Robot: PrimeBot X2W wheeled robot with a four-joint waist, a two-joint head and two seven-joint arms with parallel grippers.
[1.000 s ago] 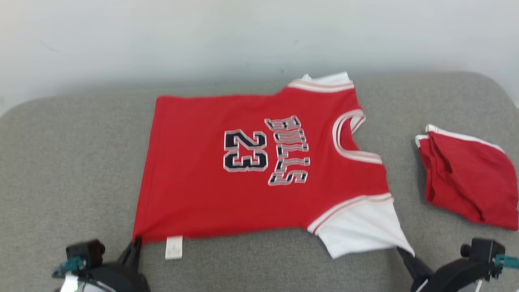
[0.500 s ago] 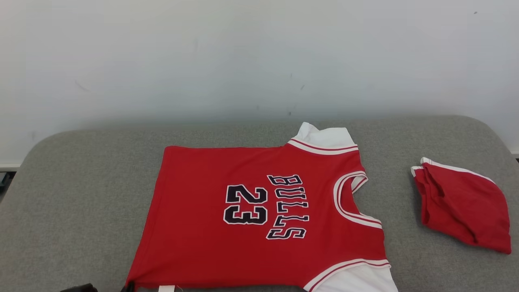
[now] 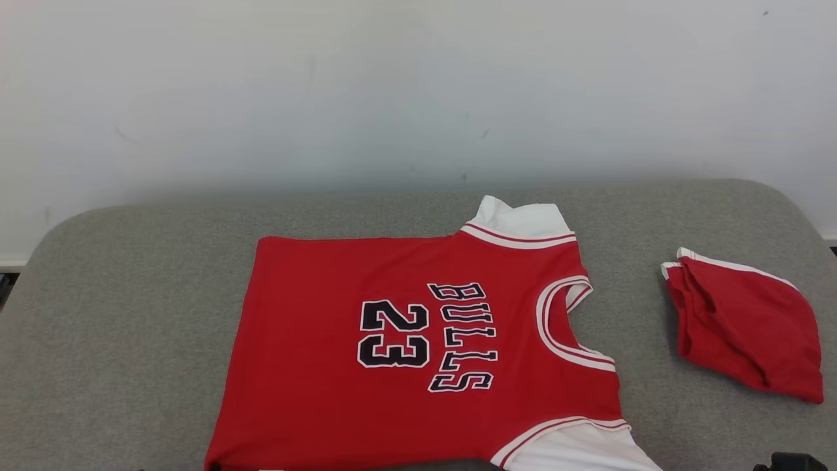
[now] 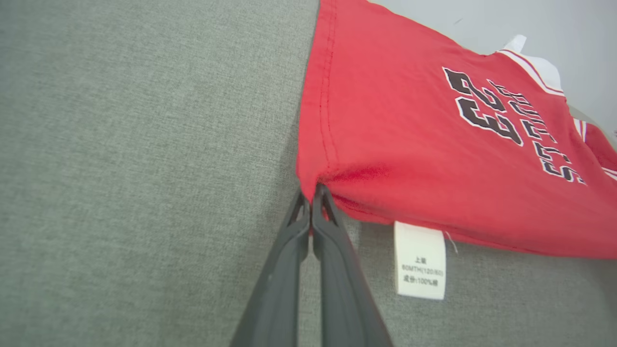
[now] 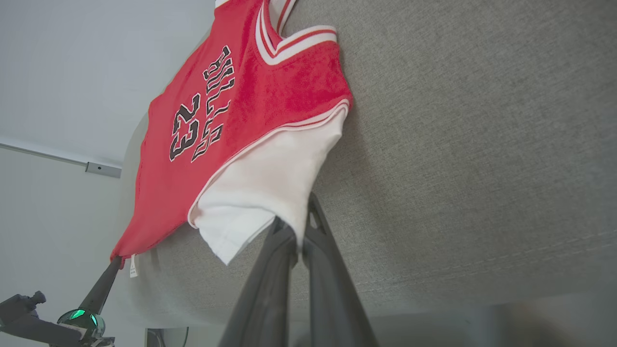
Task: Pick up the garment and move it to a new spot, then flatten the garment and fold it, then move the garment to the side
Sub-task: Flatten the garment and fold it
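Note:
The garment (image 3: pixel 418 340) is a red jersey with white sleeves and "BULLS 23" on its chest, spread flat on a grey padded surface (image 3: pixel 131 314). In the left wrist view my left gripper (image 4: pixel 312 193) is shut on the jersey's hem corner (image 4: pixel 328 173), just beside a white care label (image 4: pixel 419 260). In the right wrist view my right gripper (image 5: pixel 296 217) is shut on the edge of the near white sleeve (image 5: pixel 260 193). The left gripper (image 5: pixel 103 284) also appears there at the jersey's far lower corner.
A second red garment (image 3: pixel 745 327) with white trim lies folded at the right end of the padded surface. A pale wall (image 3: pixel 418 91) rises right behind it. Bare grey padding stretches to the left of the jersey.
The head camera has tilted up, so the jersey sits lower in the picture and more wall shows. The jersey still lies flat, with both grippers holding the same corner and sleeve.

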